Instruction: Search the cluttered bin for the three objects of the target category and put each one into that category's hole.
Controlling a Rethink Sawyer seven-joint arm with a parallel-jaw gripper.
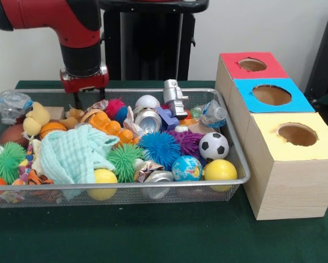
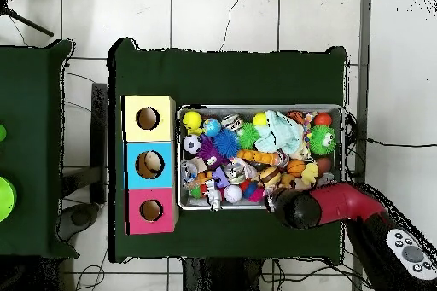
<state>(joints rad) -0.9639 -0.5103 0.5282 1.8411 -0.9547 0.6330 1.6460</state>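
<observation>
Pincer [image 1: 83, 102] low at wire bin [image 1: 153, 183] back rim, open, holding nothing. Orange block [image 1: 105, 125] just beside. Risk: tips snagging mesh or neighbouring clutter on descent.

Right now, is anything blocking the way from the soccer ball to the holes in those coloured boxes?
Only the wire bin's side wall stands between the soccer ball and the boxes, so it would likely need lifting over the rim. The red hole, blue hole and yellow hole face up, uncovered.
</observation>
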